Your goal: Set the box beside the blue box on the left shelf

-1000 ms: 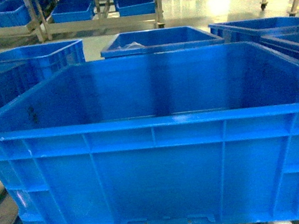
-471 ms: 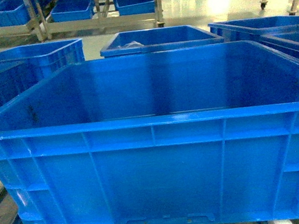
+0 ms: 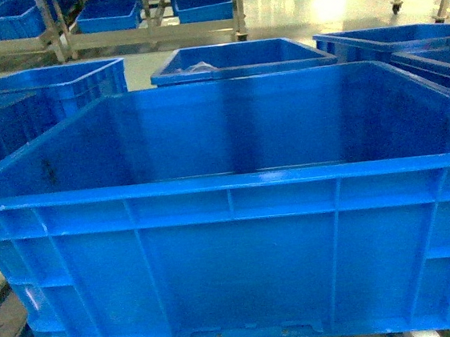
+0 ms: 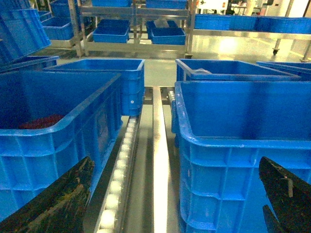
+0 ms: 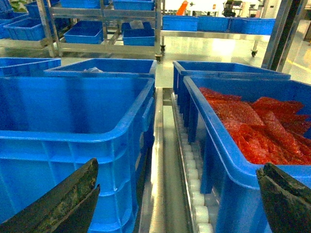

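Box [image 3: 230,216], empty, on roller shelf [image 4: 121,165] dead ahead of me, long axis across my view: left gripper [image 4: 170,194] off its left wall, right gripper [image 5: 175,194] off its right, both spread apart, neither nearer.

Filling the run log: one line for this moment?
box on left shelf rollers | left pincer open | right pincer open | neither touches box

No readable text, labels or numbers anywhere.
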Robot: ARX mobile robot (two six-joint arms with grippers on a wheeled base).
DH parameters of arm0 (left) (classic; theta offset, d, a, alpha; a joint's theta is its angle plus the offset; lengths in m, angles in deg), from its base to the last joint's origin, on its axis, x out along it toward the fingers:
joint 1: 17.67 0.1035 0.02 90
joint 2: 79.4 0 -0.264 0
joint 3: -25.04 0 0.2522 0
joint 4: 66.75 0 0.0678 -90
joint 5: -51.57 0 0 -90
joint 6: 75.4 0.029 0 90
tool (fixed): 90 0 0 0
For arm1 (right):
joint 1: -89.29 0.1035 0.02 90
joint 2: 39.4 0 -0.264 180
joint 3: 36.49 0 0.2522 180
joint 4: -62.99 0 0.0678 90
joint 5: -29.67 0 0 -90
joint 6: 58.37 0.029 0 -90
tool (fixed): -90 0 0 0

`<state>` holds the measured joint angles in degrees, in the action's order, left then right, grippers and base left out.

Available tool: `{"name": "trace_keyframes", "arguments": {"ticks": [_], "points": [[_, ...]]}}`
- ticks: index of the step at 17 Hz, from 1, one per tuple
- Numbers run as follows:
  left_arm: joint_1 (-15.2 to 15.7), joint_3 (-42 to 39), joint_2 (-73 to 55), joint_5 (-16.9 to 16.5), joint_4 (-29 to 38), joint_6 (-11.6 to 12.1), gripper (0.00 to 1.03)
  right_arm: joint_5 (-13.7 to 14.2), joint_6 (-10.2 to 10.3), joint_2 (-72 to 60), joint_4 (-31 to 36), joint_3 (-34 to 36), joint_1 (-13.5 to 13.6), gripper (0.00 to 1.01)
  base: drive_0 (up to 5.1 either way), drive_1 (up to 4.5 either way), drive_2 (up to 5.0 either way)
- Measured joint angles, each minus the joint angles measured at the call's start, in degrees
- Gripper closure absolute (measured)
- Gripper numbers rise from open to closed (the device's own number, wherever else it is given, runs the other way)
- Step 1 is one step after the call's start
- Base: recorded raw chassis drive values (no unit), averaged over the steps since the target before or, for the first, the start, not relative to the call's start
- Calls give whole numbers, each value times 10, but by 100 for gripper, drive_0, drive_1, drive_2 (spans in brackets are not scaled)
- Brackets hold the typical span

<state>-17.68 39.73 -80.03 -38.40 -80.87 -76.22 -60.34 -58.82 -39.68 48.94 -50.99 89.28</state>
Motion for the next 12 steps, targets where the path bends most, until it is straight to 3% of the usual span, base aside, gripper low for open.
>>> {"name": "trace_keyframes", "arguments": {"ticks": [12], "points": [[0,0,0,0,0,0,5,0,0,0,0,0,0,3,0,0,0]]}}
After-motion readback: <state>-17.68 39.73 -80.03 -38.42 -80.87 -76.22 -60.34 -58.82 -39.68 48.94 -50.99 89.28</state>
